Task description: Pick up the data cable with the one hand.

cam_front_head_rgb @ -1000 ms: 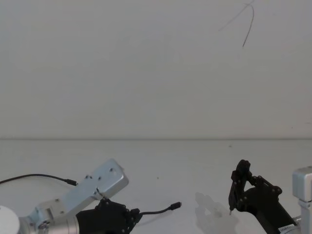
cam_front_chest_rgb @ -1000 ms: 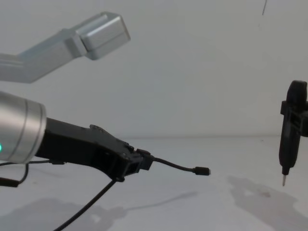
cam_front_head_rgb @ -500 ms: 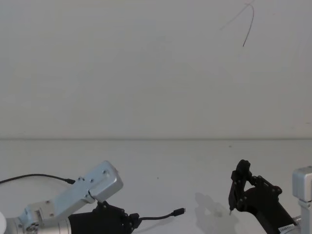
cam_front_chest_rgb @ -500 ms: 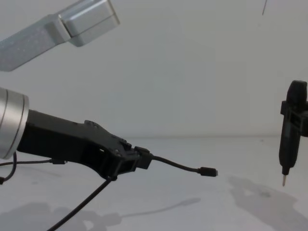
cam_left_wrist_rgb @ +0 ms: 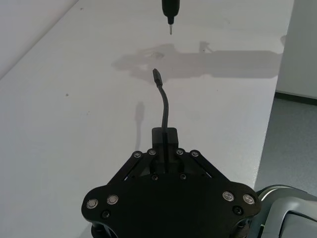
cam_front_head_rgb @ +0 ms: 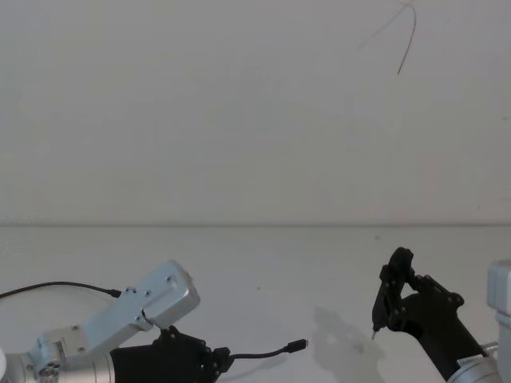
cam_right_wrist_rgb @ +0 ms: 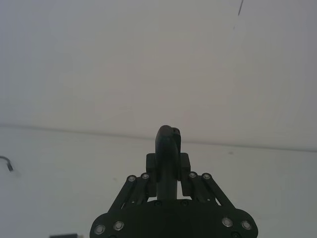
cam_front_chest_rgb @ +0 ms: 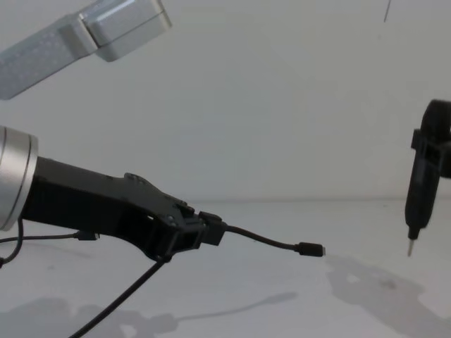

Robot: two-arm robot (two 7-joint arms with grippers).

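The data cable (cam_front_chest_rgb: pixel 264 241) is a thin black lead that juts out of my left gripper (cam_front_chest_rgb: pixel 211 234), which is shut on it above the white table. Its small plug (cam_front_chest_rgb: pixel 310 248) hangs free and points toward the right arm. From the head, that gripper (cam_front_head_rgb: pixel 219 361) sits low at the left, with the cable (cam_front_head_rgb: pixel 263 352) reaching right. At the left wrist, the fingers (cam_left_wrist_rgb: pixel 171 136) clamp the cable (cam_left_wrist_rgb: pixel 164 106). My right gripper (cam_front_chest_rgb: pixel 431 151) is shut on a dark pen-shaped screwdriver (cam_front_chest_rgb: pixel 417 204) held tip down; both also show at the head, gripper (cam_front_head_rgb: pixel 397 279) and screwdriver (cam_front_head_rgb: pixel 383 307).
A second thin black wire (cam_front_head_rgb: pixel 64 286) lies on the table at the far left. The white table (cam_front_head_rgb: pixel 263 255) runs back to a pale wall. In the left wrist view the table's edge (cam_left_wrist_rgb: pixel 267 124) drops to a grey floor.
My left gripper has carried the cable a little further right, so the plug sits closer to the screwdriver. The right gripper has lifted the screwdriver slightly and shifted it left.
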